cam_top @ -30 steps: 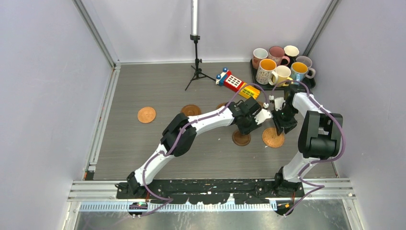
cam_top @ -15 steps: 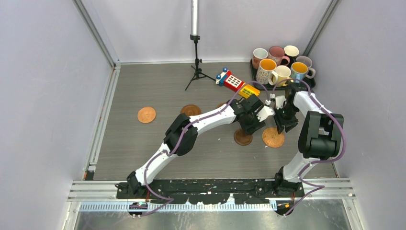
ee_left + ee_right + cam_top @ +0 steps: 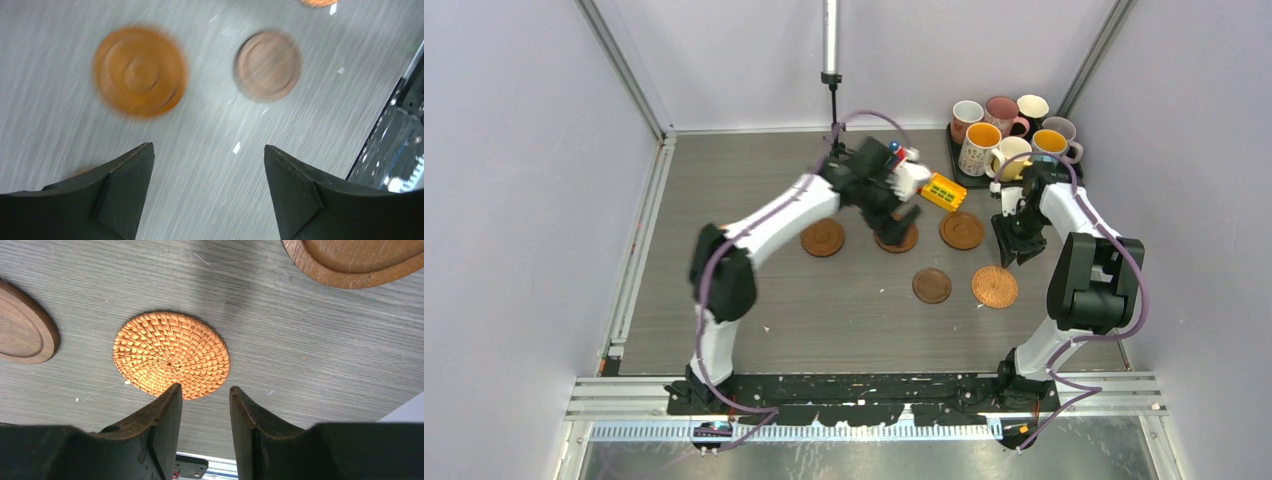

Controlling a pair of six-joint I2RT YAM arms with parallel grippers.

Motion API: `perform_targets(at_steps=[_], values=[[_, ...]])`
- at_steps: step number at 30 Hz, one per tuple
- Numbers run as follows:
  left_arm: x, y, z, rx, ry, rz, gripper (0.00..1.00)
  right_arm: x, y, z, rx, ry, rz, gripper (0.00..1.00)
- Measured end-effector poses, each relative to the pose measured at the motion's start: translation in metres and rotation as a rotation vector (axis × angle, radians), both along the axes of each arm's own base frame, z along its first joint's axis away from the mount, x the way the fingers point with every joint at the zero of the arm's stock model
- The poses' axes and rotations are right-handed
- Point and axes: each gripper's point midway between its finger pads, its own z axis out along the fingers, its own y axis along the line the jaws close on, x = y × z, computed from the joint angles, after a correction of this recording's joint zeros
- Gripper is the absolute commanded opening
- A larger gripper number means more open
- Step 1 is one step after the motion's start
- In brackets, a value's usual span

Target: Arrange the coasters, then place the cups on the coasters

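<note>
left gripper (image 3: 206,147): stands wide, empty | right gripper (image 3: 204,388): narrow gap, empty, hovers near round orange woven coaster (image 3: 171,354), toward right edge of tabletop (image 3: 844,320)

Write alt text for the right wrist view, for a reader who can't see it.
An orange woven coaster lies flat on the grey wood-grain table, just past the tips of the right gripper, whose two dark fingers stand slightly apart with nothing between them. One wooden coaster is cut off at the left edge, a second wooden coaster at the top right.

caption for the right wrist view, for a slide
Right pincer, jaws slightly apart and empty, above an orange woven coaster
</note>
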Motion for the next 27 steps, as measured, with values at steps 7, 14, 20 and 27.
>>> perform_targets(at_steps=[7, 14, 20, 27], values=[[0.055, 0.196, 0.025, 0.030, 0.008, 0.336, 0.75, 0.004, 0.008, 0.004, 0.026, -0.012, 0.000, 0.45], [0.061, 0.347, -0.027, 0.201, 0.118, 0.585, 0.64, 0.001, 0.018, 0.004, 0.033, 0.004, 0.028, 0.45], [0.076, 0.427, -0.061, 0.327, 0.144, 0.693, 0.56, -0.017, 0.024, -0.007, 0.037, 0.061, 0.052, 0.45], [0.082, 0.443, -0.100, 0.411, 0.186, 0.653, 0.51, -0.032, 0.025, -0.007, 0.021, 0.073, 0.070, 0.45]])
